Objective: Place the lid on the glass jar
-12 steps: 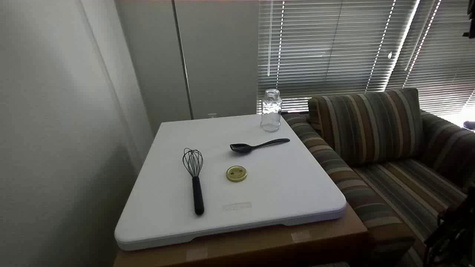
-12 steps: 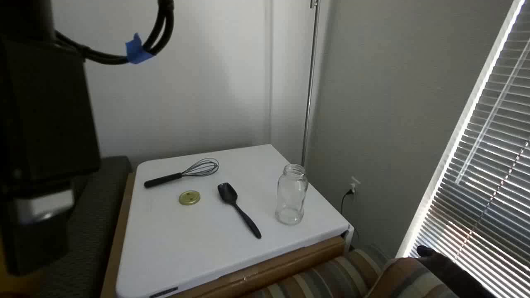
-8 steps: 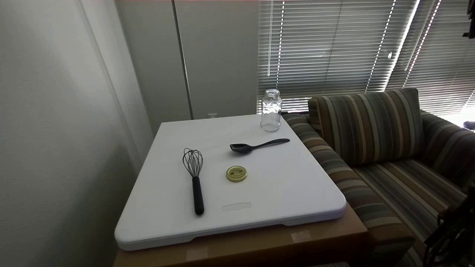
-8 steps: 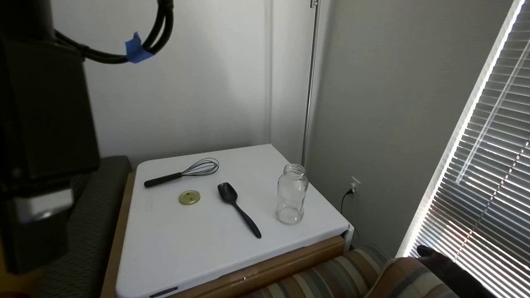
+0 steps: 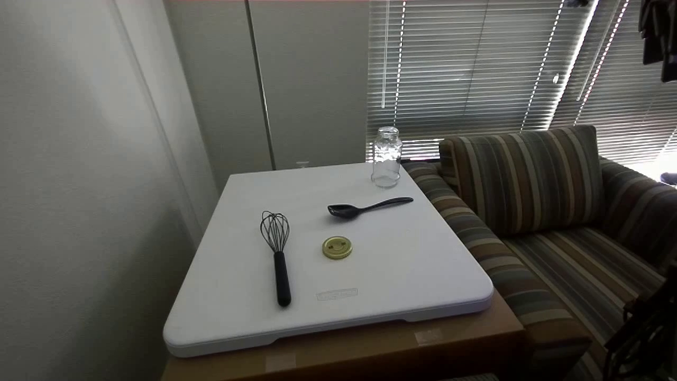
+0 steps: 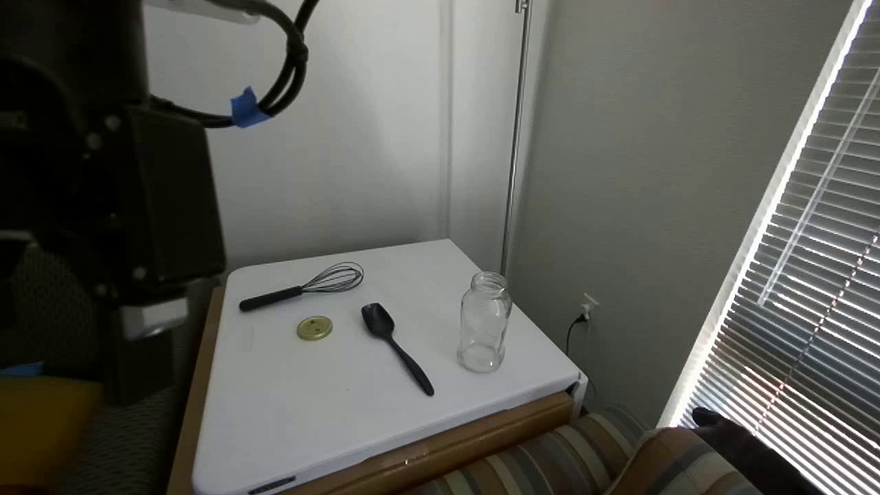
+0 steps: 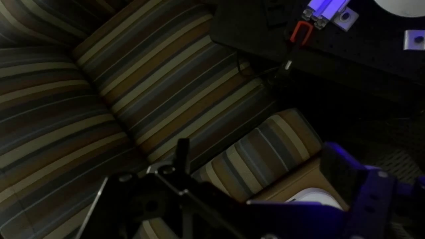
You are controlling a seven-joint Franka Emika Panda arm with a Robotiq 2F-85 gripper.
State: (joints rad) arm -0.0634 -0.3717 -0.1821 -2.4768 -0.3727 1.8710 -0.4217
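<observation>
The gold lid [image 5: 337, 247] [image 6: 315, 328] lies flat on the white board, between the whisk and the black spoon. A clear glass jar [image 5: 386, 159] [image 6: 484, 323] stands upright near a corner of the board, its mouth uncovered. In the wrist view my gripper [image 7: 259, 151] is open, the fingers wide apart and nothing between them. It hangs off to the side of the board, well away from lid and jar; part of it fills the left of an exterior view, where a dark finger [image 6: 141, 364] shows. Lid and jar are out of the wrist view.
A whisk [image 5: 282, 275] and a black spoon [image 5: 346, 211] lie on the white board [image 5: 232, 296], which rests on a brown box [image 5: 344, 352]. A striped armchair [image 5: 523, 180] adjoins one side. A wall [image 6: 309, 172] rises behind. Cables [image 6: 289, 69] loop from the arm.
The gripper has shifted rightward and come further into an exterior view at its left, and more of it shows at the upper right corner of an exterior view. Lid, jar, whisk and spoon stay put.
</observation>
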